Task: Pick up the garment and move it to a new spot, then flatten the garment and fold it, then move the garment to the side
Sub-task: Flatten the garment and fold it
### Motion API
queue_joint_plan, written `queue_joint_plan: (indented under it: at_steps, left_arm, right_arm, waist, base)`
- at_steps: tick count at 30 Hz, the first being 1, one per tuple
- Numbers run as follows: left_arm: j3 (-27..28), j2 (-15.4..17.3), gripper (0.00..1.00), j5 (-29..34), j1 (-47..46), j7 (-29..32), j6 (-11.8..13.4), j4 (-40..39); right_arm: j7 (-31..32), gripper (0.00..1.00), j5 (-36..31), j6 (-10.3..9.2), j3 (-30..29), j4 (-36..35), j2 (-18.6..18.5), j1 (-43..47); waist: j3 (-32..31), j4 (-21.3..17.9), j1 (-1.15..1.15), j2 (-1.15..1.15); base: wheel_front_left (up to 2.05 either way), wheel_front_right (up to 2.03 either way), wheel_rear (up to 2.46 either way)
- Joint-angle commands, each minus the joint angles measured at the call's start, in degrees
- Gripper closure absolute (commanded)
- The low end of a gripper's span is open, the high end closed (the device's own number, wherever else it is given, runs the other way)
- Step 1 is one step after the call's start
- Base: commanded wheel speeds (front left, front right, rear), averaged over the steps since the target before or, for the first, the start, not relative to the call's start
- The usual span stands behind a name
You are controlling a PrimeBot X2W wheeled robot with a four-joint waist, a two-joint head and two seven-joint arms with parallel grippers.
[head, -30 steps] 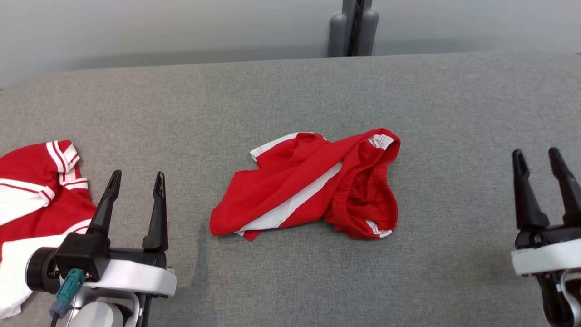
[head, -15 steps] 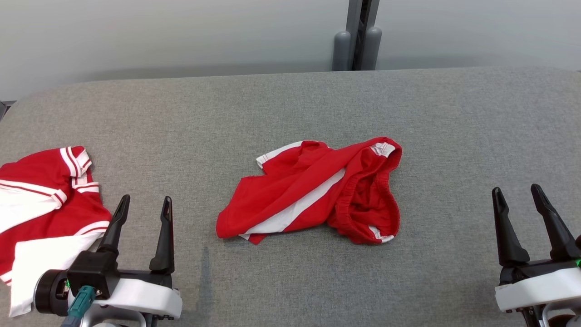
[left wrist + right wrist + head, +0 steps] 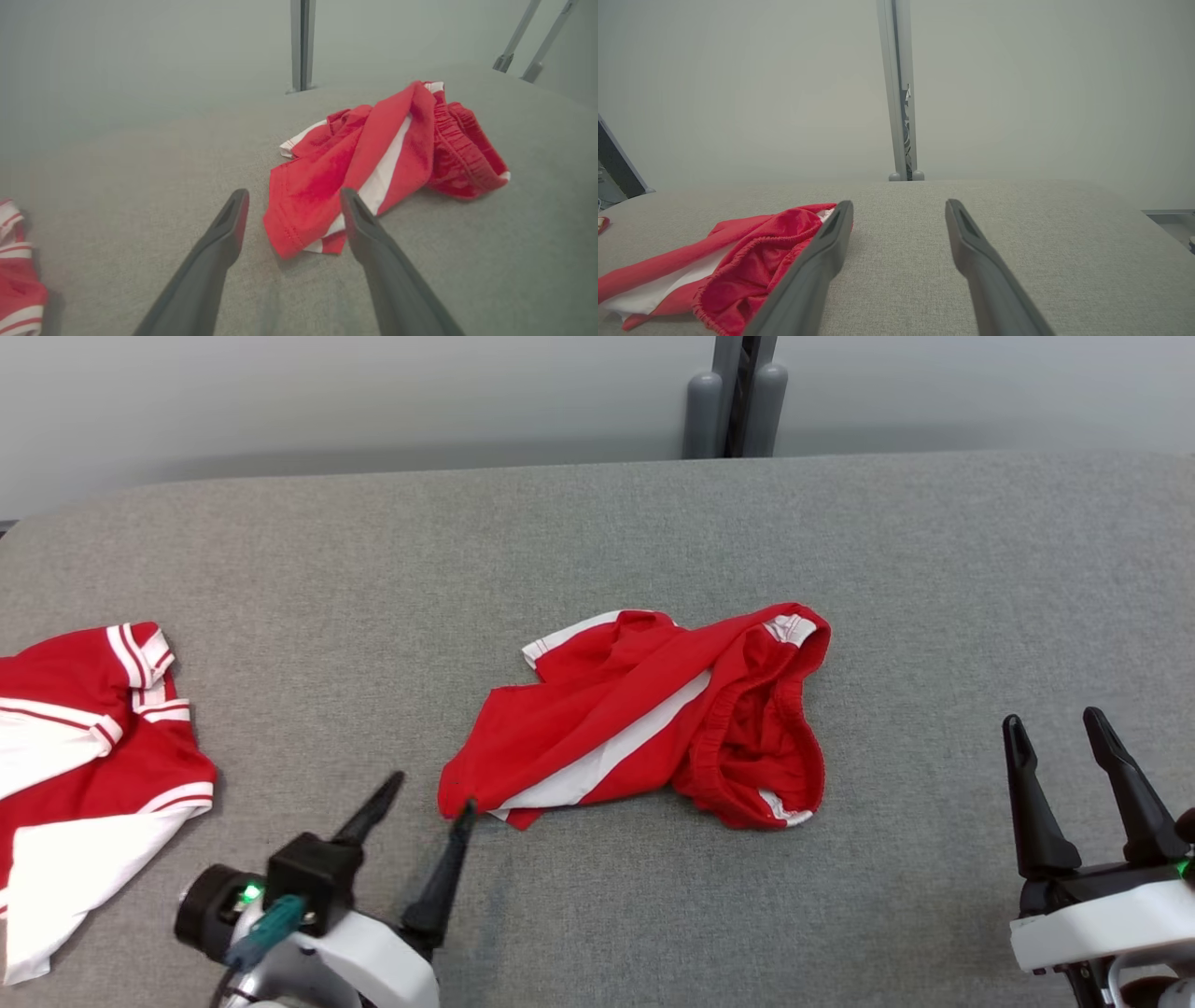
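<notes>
A broad grey cloth-covered table (image 3: 597, 523) stretches across the room in front of me, rounded at its corners, with a grey metal post (image 3: 738, 392) rising behind its far edge. Near the middle of it lies the task's garment, a crumpled pair of red shorts (image 3: 644, 719) in soft fabric with a white side stripe and a gathered elastic waistband. The waistband end is bunched towards the robot's right and a flatter leg points towards its left. Off at the left edge a red-and-white striped jersey (image 3: 84, 728) is spread out, well apart from the shorts. The left gripper (image 3: 431, 791) is angled towards the nearest leg hem, its two long dark fingers standing wide apart with nothing between them. One fingertip (image 3: 465, 807) is still well above the hem corner, and in the left wrist view that corner lies between the open fingers (image 3: 233, 219). The right gripper (image 3: 1051, 717) hangs at the right side, well clear of the cloth, its fingers likewise spread and empty. To my eye the job has barely begun: the shorts are not yet lifted, and the carry to a new spot, the flattening, the folding and the final move aside all remain.
</notes>
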Motion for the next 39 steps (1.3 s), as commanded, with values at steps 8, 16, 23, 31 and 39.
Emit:
queue_joint_plan:
  at_steps: [8,16,23,31,39]
  left_arm:
    - [-4.8,2.6,0.00,1.7,-4.9,5.3,-5.6,5.2]
    - [-6.1,3.3,1.00,2.2,-9.1,4.5,-9.4,9.9]
    - [-7.9,6.4,1.00,1.2,-9.6,9.9,-12.4,5.1]
    - [-6.6,13.6,1.00,-4.9,-8.9,22.5,-13.6,-10.7]
    - [-2.4,16.8,1.00,-11.4,-12.9,28.2,-14.0,-10.5]
  right_arm:
    - [-0.4,0.00,0.1,0.01,0.7,0.5,0.1,-1.8]
    - [-1.0,0.00,0.1,0.01,1.1,1.3,0.1,-2.3]
    - [-0.9,0.00,-0.2,0.01,0.0,1.4,0.2,-1.6]
    - [0.0,0.00,-0.1,0.01,-0.2,0.9,0.0,-2.0]
    - [0.1,0.00,0.6,0.01,1.5,1.4,0.1,-4.1]
  waist:
    - [2.4,-2.1,0.00,0.00]
    - [3.8,-3.5,0.00,0.00]
    - [4.2,-2.3,0.00,0.00]
    - [4.6,-0.8,0.00,0.00]
    - [6.4,-2.3,0.00,0.00]
  base:
    - [0.00,0.00,0.00]
    - [0.00,0.00,0.00]
    - [0.00,0.00,0.00]
    - [0.00,0.00,0.00]
    - [0.00,0.00,0.00]
